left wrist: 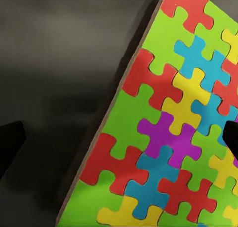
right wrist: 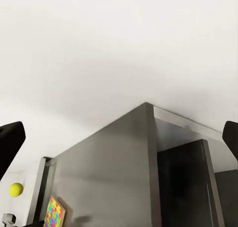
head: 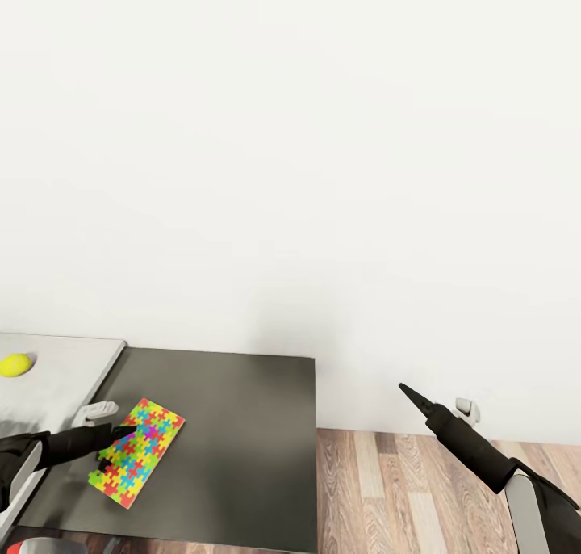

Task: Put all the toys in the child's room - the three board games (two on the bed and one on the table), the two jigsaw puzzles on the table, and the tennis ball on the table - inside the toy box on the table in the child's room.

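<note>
Left gripper (head: 113, 443) lower left, jaws spread astride jigsaw puzzle's (head: 137, 452) edge | right gripper (head: 413, 396) lower right above plank floor (head: 403, 489), spread wide, empty | table (head: 234, 425) dark section carries puzzle | tennis ball (head: 15, 365) far left on pale top

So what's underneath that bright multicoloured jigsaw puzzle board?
The multicoloured jigsaw puzzle board lies flat on the dark grey table section. That surface shows all around it; whatever lies directly beneath the board is covered. The left gripper is over its edge.
</note>
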